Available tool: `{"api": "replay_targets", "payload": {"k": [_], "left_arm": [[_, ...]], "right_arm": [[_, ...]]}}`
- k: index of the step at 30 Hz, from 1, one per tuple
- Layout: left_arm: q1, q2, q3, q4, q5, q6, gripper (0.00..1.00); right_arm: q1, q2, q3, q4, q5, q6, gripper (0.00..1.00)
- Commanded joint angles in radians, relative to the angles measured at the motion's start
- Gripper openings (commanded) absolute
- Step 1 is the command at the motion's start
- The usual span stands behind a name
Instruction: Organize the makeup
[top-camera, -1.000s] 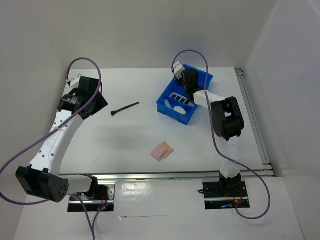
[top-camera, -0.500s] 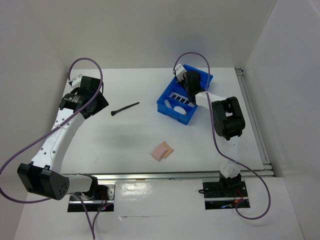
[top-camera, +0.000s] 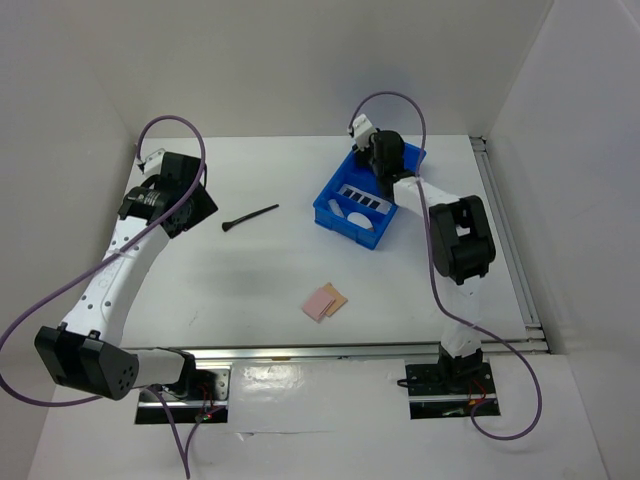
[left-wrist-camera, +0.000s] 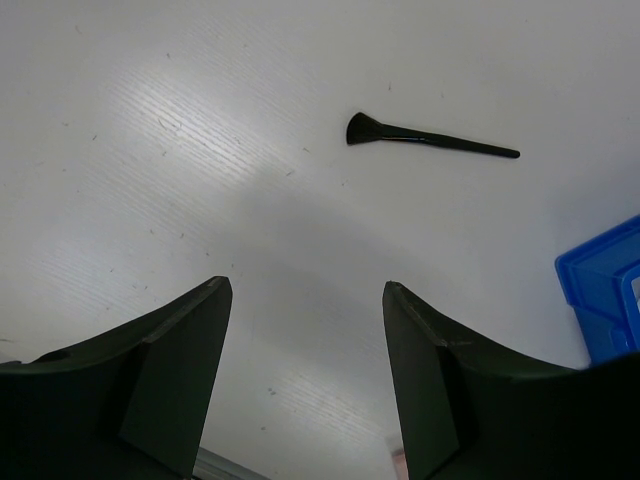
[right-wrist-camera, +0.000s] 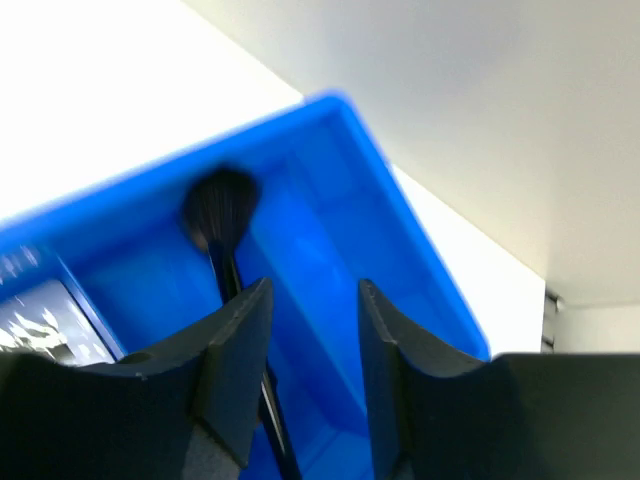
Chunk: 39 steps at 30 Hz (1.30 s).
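Seen from above, the blue tray (top-camera: 340, 222) already holds the palette (top-camera: 362, 193) and something white, likely the sponge (top-camera: 352, 211). A loose brush (top-camera: 250, 217) and the pink pads (top-camera: 324, 301) lie out on the table (top-camera: 250, 290), so I'd judge it about half done. The left wrist camera shows the left gripper (left-wrist-camera: 303, 290) apart and empty, well short of that brush. In the right wrist view the right gripper (right-wrist-camera: 315, 290) is spread over a tray brush (right-wrist-camera: 222, 215) lying in the tray. The shaft runs behind one finger and the picture is blurred.
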Motion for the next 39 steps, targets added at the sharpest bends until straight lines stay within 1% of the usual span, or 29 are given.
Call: {"api": "replay_targets", "payload": {"k": [1,2,4,5,6,7,8,9,10,14,15,16,17,21,24,25,26,29,35,38,39], "left_arm": [[0.004,-0.011,0.017,0.006,0.004,0.0,0.75],[0.004,-0.021,0.017,0.006,0.004,0.0,0.75],[0.004,-0.03,0.008,0.006,0.004,-0.009,0.75],[0.004,-0.03,0.008,-0.003,-0.007,-0.009,0.75],[0.004,-0.04,0.008,-0.004,-0.007,-0.023,0.75],[0.004,-0.041,0.008,-0.016,-0.019,-0.023,0.75],[0.004,-0.051,0.008,-0.016,-0.019,-0.023,0.75],[0.004,-0.051,0.008,-0.016,-0.03,-0.032,0.75],[0.004,-0.065,0.008,-0.016,-0.03,-0.032,0.75],[0.004,-0.102,-0.012,-0.016,-0.039,-0.032,0.75],[0.013,-0.102,-0.012,-0.016,-0.039,-0.032,0.75],[0.013,-0.102,-0.012,-0.016,-0.039,-0.032,0.75],[0.013,-0.102,-0.012,-0.025,-0.05,-0.023,0.75],[0.013,-0.111,-0.012,-0.037,-0.069,-0.023,0.75],[0.013,-0.12,-0.012,-0.048,-0.079,-0.023,0.75],[0.013,-0.12,-0.012,-0.048,-0.079,-0.014,0.75],[0.013,-0.12,-0.023,-0.048,-0.079,-0.014,0.75],[0.013,-0.12,-0.023,-0.057,-0.089,-0.014,0.75],[0.013,-0.12,-0.023,-0.057,-0.089,-0.005,0.75],[0.013,-0.12,-0.034,-0.057,-0.089,-0.005,0.75],[0.013,-0.12,-0.034,-0.048,-0.089,-0.005,0.75]], "right_arm": [[0.038,-0.093,0.125,-0.073,-0.041,0.08,0.45],[0.059,-0.093,0.152,-0.149,-0.051,0.147,0.45],[0.082,-0.073,0.255,-0.25,-0.134,0.222,0.45],[0.108,-0.059,0.298,-0.304,-0.171,0.292,0.47],[0.124,-0.042,0.39,-0.416,-0.211,0.319,0.5],[0.139,0.005,0.439,-0.467,-0.275,0.346,0.53],[0.174,0.033,0.485,-0.514,-0.301,0.37,0.55],[0.193,0.059,0.566,-0.591,-0.324,0.38,0.56],[0.214,0.108,0.593,-0.61,-0.359,0.39,0.58],[0.329,0.159,0.604,-0.57,-0.36,0.39,0.73],[0.341,0.173,0.604,-0.558,-0.36,0.39,0.78],[0.354,0.209,0.643,-0.547,-0.36,0.39,0.81],[0.364,0.229,0.662,-0.532,-0.392,0.4,0.83],[0.403,0.332,0.735,-0.478,-0.418,0.445,0.84],[0.403,0.395,0.745,-0.406,-0.418,0.509,0.84],[0.403,0.421,0.774,-0.406,-0.418,0.543,0.84],[0.403,0.48,0.844,-0.427,-0.429,0.555,0.85],[0.403,0.536,0.9,-0.44,-0.466,0.598,0.85],[0.403,0.546,0.835,-0.434,-0.51,0.624,0.87],[0.403,0.507,0.773,-0.481,-0.536,0.615,0.87],[0.403,0.495,0.759,-0.513,-0.582,0.624,0.87]]}}
